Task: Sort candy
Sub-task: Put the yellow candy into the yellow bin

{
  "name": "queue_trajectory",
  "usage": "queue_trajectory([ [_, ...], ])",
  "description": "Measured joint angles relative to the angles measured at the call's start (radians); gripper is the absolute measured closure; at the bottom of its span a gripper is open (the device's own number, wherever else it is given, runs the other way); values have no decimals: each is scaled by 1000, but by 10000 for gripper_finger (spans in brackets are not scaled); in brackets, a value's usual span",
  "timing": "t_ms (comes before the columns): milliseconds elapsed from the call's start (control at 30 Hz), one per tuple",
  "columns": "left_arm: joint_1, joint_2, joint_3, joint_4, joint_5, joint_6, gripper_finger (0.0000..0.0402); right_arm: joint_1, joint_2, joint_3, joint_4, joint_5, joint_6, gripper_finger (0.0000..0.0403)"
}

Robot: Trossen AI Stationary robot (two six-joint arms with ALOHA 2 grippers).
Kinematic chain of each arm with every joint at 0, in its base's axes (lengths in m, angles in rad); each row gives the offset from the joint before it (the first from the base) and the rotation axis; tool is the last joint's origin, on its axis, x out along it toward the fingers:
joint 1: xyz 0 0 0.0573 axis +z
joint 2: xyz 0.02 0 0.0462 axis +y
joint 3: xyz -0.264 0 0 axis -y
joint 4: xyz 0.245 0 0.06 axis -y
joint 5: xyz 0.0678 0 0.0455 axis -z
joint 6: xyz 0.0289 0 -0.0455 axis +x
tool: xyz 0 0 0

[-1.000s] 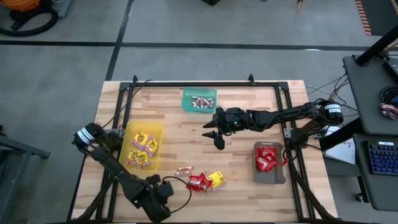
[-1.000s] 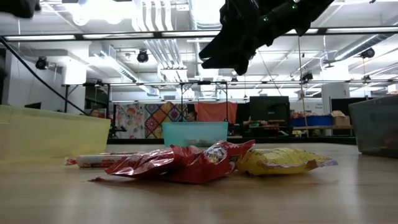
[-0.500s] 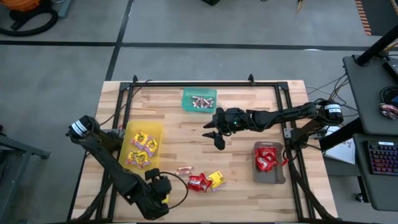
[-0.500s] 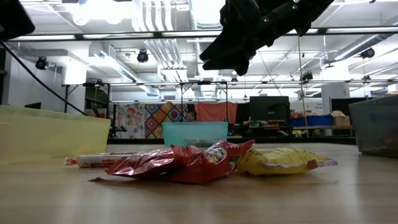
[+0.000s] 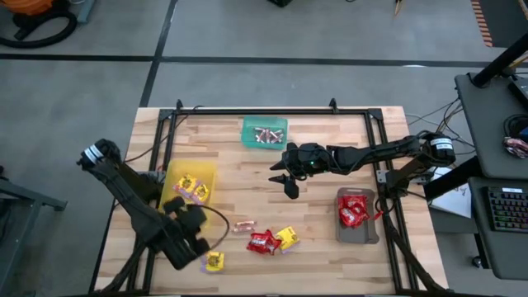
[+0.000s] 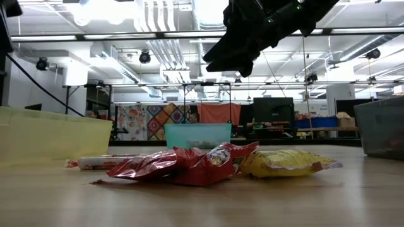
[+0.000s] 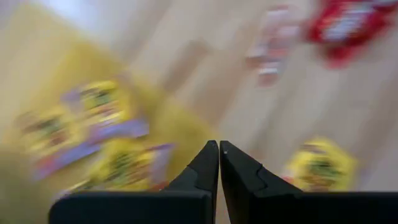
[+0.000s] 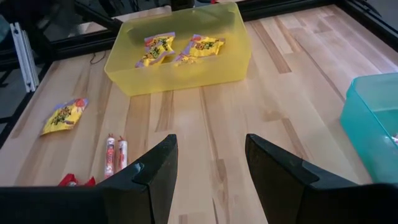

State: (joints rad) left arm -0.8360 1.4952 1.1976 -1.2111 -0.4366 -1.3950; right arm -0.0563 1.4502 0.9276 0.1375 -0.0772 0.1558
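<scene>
A pale wooden table [image 5: 322, 206] on a dark frame fills the middle of the high view, with grey floor around it. A yellow tray [image 5: 188, 193] is seen left of centre, a green tray [image 5: 265, 133] at the upper middle, and a grey tray [image 5: 357, 216] at the right, each holding candy: yellow packets, pinkish rolls and red packets in turn.

The left gripper [image 5: 194, 231] is found at the lower left of the frame, just below the yellow tray, its fingers [image 7: 211, 163] pressed together with nothing between them. A single yellow packet [image 5: 214, 261] lies on the wood just below it.

The right gripper [image 5: 286, 176] is held above the table at the centre, its fingers [image 8: 155, 169] partly open and empty. The loose candy lies lower in the frame, well apart from it: two red packets [image 5: 262, 242], touched on their right by a yellow packet with purple marks [image 5: 286, 238], and two pinkish rolls [image 5: 242, 224] just left of them.
</scene>
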Motion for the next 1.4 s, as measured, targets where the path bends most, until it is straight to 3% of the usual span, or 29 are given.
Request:
queue_trajectory([
  [100,0,-7,-3,-112,0,-74,402,0,0,0,0,0,-1,223],
  [167,0,-13,-3,-91,0,-53,401,0,0,0,-1,0,0,223],
  [400,-7,-6,1,277,80,264,401,0,0,0,-33,0,0,223],
  [567,-11,55,0,378,91,259,397,0,3,0,-31,0,0,223],
  [733,-22,146,-1,461,140,260,360,0,4,0,-37,0,0,223],
  [933,-24,255,24,457,143,271,288,0,4,0,-44,-1,0,223],
  [1067,-26,313,39,442,197,274,253,0,4,0,-59,0,0,223],
  [1200,-32,350,38,441,268,259,243,0,4,0,-59,-1,0,223],
  [1400,-41,375,27,436,272,260,256,0,4,0,-59,-1,0,223],
])
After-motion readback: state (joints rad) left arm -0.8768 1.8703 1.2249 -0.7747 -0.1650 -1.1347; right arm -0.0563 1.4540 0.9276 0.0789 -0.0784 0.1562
